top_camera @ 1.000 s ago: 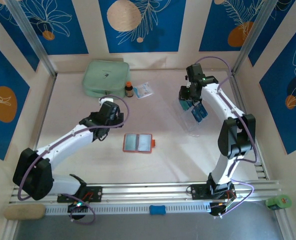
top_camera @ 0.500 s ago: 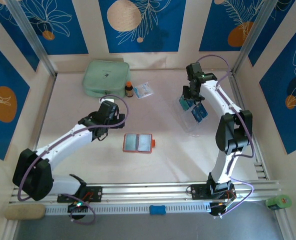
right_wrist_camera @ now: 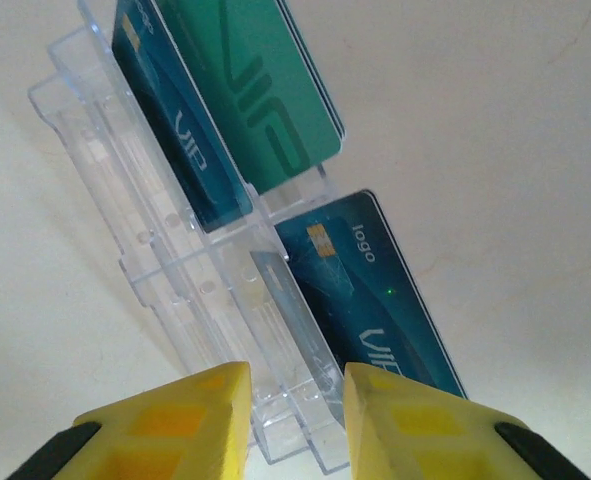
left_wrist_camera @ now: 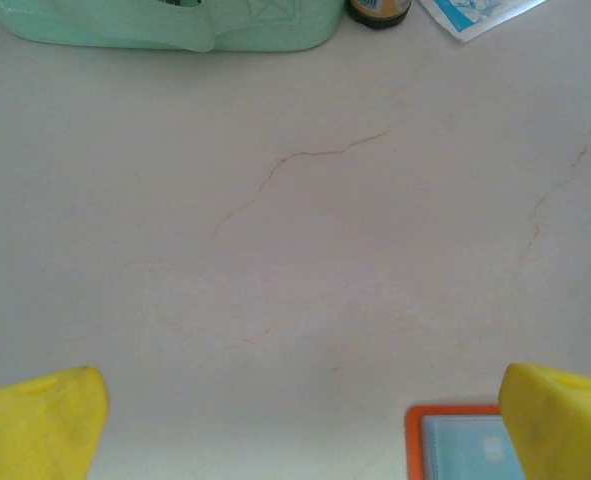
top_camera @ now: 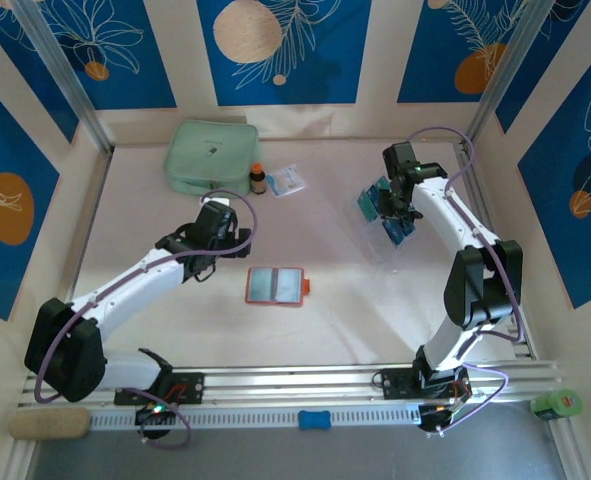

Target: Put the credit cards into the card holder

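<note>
Right gripper (right_wrist_camera: 290,415), fingers narrowly apart over clear rack (right_wrist_camera: 145,255), grip unclear, may tip it, spilling credit cards (right_wrist_camera: 265,100); left gripper (left_wrist_camera: 300,405) gapes.

Blue floral wall panels (top_camera: 275,50), pale cracked tabletop (top_camera: 325,330), aluminium corner posts (top_camera: 60,80)

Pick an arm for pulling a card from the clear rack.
Right. The right gripper is at the clear rack holding the credit cards; the left gripper hangs open over the table beside the card holder.
</note>
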Motion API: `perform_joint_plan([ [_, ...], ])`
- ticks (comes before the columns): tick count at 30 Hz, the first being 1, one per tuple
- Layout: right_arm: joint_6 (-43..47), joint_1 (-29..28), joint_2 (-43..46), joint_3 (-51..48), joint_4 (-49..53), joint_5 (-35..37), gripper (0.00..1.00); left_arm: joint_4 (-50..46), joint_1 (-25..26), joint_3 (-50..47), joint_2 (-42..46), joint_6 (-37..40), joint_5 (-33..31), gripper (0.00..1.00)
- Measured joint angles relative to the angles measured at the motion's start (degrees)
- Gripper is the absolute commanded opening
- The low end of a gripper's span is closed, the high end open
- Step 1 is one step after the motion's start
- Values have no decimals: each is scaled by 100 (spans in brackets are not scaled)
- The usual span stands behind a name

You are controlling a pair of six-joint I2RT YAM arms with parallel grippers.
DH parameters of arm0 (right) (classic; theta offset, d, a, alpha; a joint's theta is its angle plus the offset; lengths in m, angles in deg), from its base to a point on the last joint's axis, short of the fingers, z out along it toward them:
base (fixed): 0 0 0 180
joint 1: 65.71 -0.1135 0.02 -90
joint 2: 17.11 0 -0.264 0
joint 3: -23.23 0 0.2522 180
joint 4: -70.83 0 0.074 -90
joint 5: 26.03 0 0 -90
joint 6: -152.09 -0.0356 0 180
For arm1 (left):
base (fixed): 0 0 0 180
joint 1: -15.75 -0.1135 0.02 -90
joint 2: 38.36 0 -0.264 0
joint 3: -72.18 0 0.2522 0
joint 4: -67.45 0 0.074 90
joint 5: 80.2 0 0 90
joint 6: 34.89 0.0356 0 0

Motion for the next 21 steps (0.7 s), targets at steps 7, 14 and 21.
perform_joint_plan([
  [7,2,15,0,-234,-4,72,31,2,0,0,2,0,81,100],
  [14,11,15,-7,-299,-50,146,30,9,0,0,2,0,166,100],
  [21,35,15,-76,-308,-68,149,26,46,0,-11,4,0,223,100],
])
